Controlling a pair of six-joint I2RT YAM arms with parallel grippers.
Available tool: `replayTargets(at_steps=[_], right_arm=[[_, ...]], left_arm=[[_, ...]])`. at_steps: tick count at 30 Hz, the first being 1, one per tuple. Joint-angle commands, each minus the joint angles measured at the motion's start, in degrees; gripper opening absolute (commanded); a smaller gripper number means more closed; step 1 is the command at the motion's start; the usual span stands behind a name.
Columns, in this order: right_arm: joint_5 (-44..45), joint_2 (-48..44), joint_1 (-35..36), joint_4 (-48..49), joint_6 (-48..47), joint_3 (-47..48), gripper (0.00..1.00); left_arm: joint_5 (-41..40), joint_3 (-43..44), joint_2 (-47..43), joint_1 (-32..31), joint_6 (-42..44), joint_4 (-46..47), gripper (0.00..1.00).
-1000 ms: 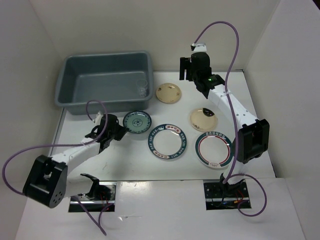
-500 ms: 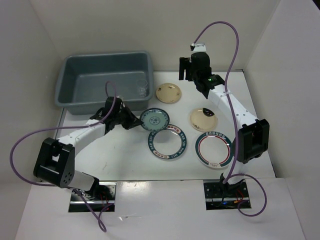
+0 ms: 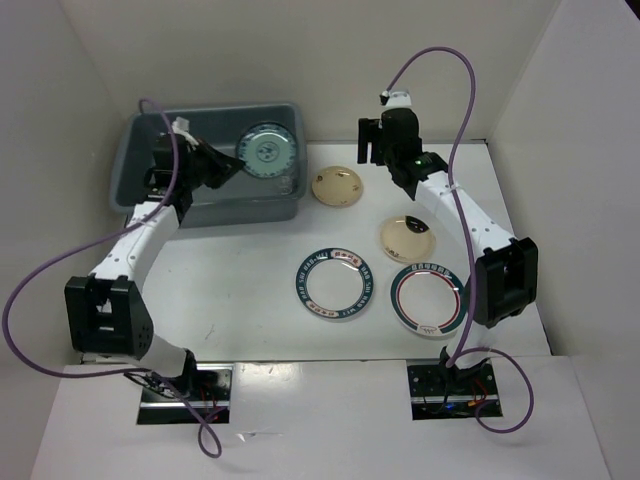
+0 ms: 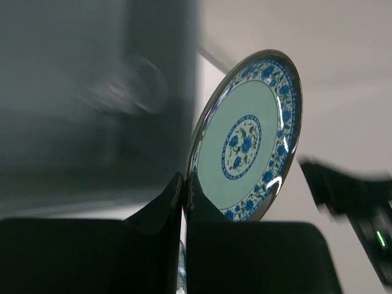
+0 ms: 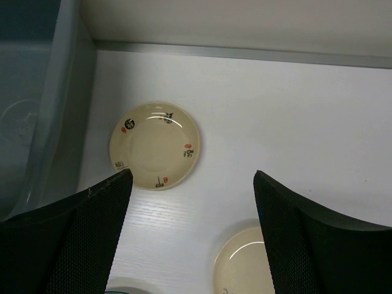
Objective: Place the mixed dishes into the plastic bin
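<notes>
My left gripper (image 3: 222, 165) is shut on the rim of the small teal saucer (image 3: 264, 150) and holds it roughly flat above the grey plastic bin (image 3: 135, 135). In the left wrist view the saucer (image 4: 248, 138) is in my fingers (image 4: 174, 196), with a blurred clear cup (image 4: 128, 86) behind it. A clear cup (image 3: 288, 178) sits in the bin's right end. My right gripper (image 3: 372, 140) is open and empty, high above the table. Two cream plates (image 3: 338, 187) (image 3: 408, 237) and two patterned-rim plates (image 3: 334, 284) (image 3: 428, 298) lie on the table.
White walls enclose the table on the left, back and right. The bin stands in the far left corner. In the right wrist view one cream plate (image 5: 155, 145) lies beside the bin wall (image 5: 58, 92), another (image 5: 245, 263) nearer.
My left arm has lifted the teal saucer off the table and swung it back and left to above the bin, keeping it roughly flat. The right arm has not moved.
</notes>
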Motion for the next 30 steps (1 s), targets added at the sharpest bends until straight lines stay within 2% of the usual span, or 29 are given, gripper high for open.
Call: replayTargets(at_steps=[1,2,6,12,17,21,22,23,30], right_arm=[[0.69,-3.60,-0.16,4.24,-0.53,-1.39,0.85],[1.21,-4.12,-0.16,4.25,-0.53,-1.92,0.85],[1.74,-4.66,-0.16,4.87,-1.05,-2.97,0.85],[2.27,-4.66,-0.16,4.87,-1.05,-2.98,0.85],[2.79,-4.13,-0.16,4.87,-1.58,-2.98,0.85],[2.80,-4.13,-0.16,4.87,-1.58,-2.98,0.85],[2.80,-4.13,-0.16,4.87,-1.58,-2.98,0.85],[2.80,-3.61,-0.16,4.87,-1.58,-2.98,0.85],[2.28,-3.60,-0.16,5.39,-1.58,-2.98,0.85]], left_arm=[[-8.48,3.76,3.02,6.08,3.74,-0.44,0.00],[-9.00,4.38,4.07,9.14,3.75,-0.44,0.00],[-10.06,8.94,12.93,13.56,4.28,-0.43,0.00],[-13.92,14.58,26.82,14.27,5.51,-3.24,0.00],[-18.92,15.28,30.01,14.27,5.51,-3.25,0.00],[-20.43,15.81,30.54,14.27,5.51,-3.25,0.10],[-20.96,15.81,30.54,14.27,5.51,-3.25,0.19],[-20.96,15.81,30.54,14.27,5.51,-3.25,0.24],[-24.21,16.06,26.42,14.27,7.96,-1.23,0.45]])
